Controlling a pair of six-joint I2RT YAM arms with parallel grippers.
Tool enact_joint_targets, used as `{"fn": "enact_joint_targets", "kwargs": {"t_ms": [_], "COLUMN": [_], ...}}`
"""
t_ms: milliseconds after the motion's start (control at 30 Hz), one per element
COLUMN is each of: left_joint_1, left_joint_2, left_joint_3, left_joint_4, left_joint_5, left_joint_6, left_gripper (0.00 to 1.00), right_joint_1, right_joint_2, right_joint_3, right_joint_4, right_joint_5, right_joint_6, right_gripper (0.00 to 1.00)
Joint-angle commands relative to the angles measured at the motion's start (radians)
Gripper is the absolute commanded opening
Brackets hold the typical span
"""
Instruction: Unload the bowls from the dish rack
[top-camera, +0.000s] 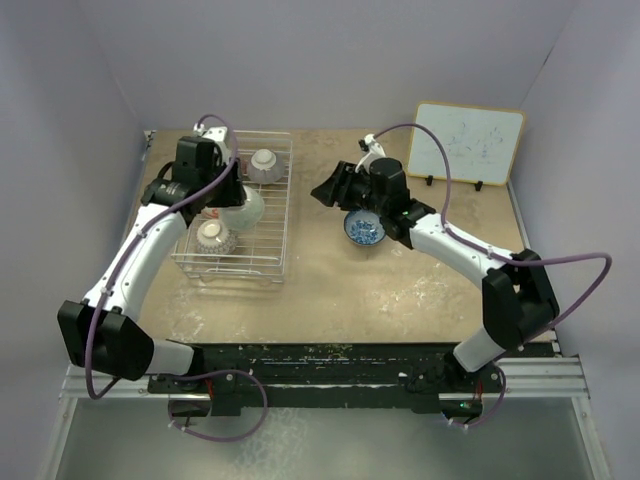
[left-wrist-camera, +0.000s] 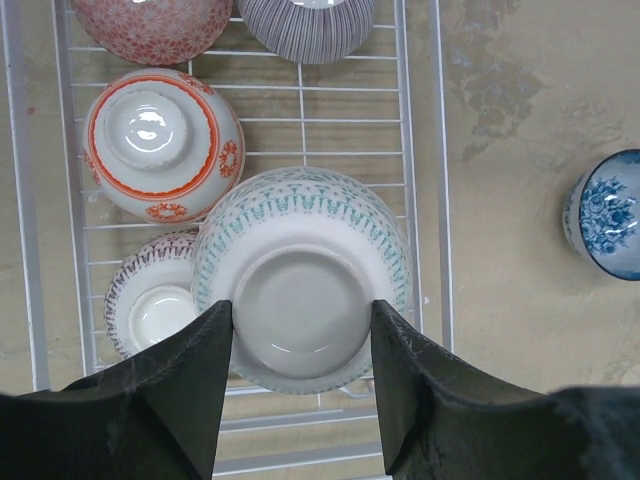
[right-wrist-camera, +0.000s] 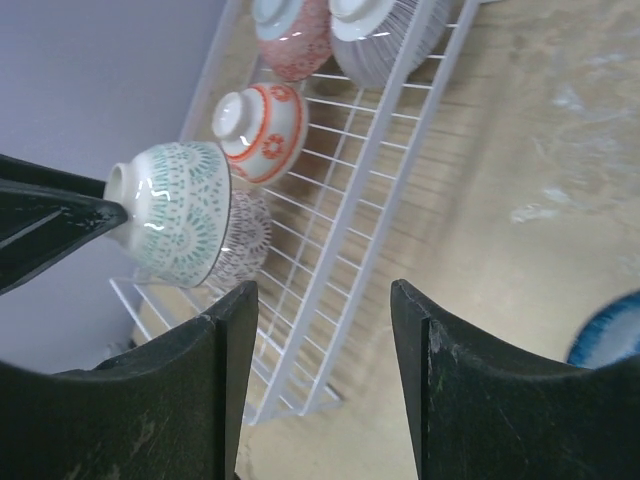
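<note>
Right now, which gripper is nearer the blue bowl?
Right. The right gripper is close beside the blue bowl; the left gripper is across at the rack, gripping the green bowl.

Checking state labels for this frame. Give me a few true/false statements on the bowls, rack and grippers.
1. The blue bowl sits on the table, outside the dish rack. True.
2. The right gripper is holding a bowl. False: its jaws are open with nothing between them.
3. The left gripper is closed on the foot ring of the pale green bowl. True.
4. The red-orange bowl stands with its opening up. False: it is upside down, foot ring up.
5. The purple bowl lies on the table beside the blue one. False: it is in the rack, partly under the pale green bowl.
</note>
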Motion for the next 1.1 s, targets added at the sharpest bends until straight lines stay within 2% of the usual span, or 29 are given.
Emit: {"fn": "enact_joint_targets", "kwargs": {"t_ms": [0,233,433,667,833,1067], "left_joint_1": [0.082,0.139,0.166,0.171,0.174,0.176], "left_joint_2": [-0.056,-0.056,-0.053,-0.06,-0.061,-0.063], "left_joint_3": [-0.016,-0.071,-0.114,-0.153,-0.184,-0.205], "left_joint_4": [0.145,0.253,0.336,0.401,0.459,0.498], "left_joint_5": [0.186,0.393,0.507,0.534,0.562,0.564], "left_joint_6": [-0.053,-0.122,-0.195,-0.255,-0.307,-0.345], "left_gripper": [0.0,0.0,0.0,0.0,0.0,0.0], "right_joint_1": [0.02,0.042,0.05,0.052,0.058,0.057], "right_joint_2": [0.032,0.077,0.12,0.165,0.18,0.186], "right_joint_3": [0.066,0.075,0.085,0.067,0.062,0.054], "right_joint_4": [0.16,0.232,0.298,0.441,0.463,0.47], "right_joint_5": [-0.12,-0.161,-0.211,-0.299,-0.313,-0.322], "right_joint_6": [0.089,0.122,0.159,0.255,0.267,0.283], "right_gripper": [0.59,0.59,0.61,0.63,0.68,0.69]}}
